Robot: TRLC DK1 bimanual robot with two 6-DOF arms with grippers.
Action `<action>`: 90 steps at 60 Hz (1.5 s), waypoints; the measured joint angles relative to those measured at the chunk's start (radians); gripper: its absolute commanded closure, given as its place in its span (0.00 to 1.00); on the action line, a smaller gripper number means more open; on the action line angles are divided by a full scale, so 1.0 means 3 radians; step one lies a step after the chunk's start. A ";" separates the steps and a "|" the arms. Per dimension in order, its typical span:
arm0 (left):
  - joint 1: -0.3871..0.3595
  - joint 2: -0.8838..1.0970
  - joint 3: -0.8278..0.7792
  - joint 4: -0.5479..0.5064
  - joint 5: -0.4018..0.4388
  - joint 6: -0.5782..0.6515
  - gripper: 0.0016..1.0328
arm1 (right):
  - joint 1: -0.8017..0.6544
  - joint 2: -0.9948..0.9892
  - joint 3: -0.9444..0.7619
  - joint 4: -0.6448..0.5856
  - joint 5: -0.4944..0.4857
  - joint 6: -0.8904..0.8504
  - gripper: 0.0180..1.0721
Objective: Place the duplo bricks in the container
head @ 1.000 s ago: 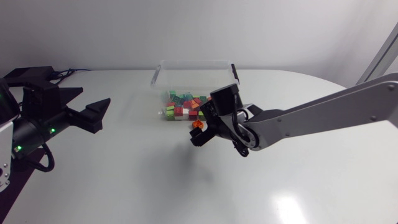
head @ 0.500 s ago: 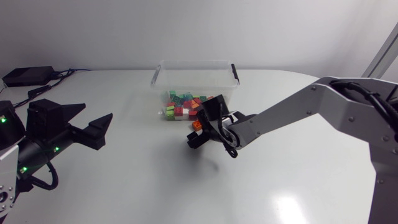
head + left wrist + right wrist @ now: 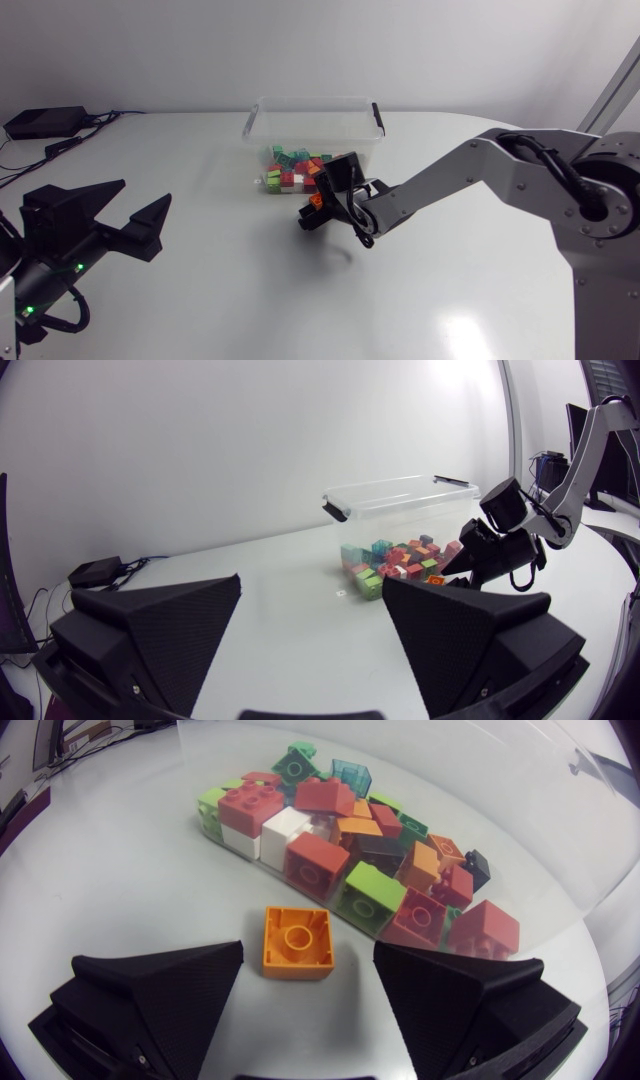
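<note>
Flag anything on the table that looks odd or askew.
One orange brick lies upside down, hollow underside up, apart from the brick pile. It sits between the open jaws of the right gripper, touching neither.

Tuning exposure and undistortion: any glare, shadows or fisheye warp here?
Head view: bright glare patch on the table, faint shadow on it near the right gripper. Right wrist view: fisheye bows the container wall; orange brick is sharp. Left wrist view: uneven light, washed-out patch on the wall at the top.
</note>
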 measured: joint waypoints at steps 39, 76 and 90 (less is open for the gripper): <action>0.0003 -0.1584 -0.0286 -0.0744 -0.0001 -0.0145 0.07 | 0.0022 -0.0064 -0.0159 0.0189 -0.0022 0.0009 0.65; 0.0041 -0.2379 -0.0553 -0.1025 -0.0289 -0.0387 0.09 | -0.0128 -0.2239 -0.0449 -0.0341 0.0037 0.0009 0.65; 0.0197 -0.2380 -0.0561 -0.1066 -0.0315 -0.0413 0.07 | -0.0131 -0.1746 0.0142 -0.0338 0.0039 0.0022 0.65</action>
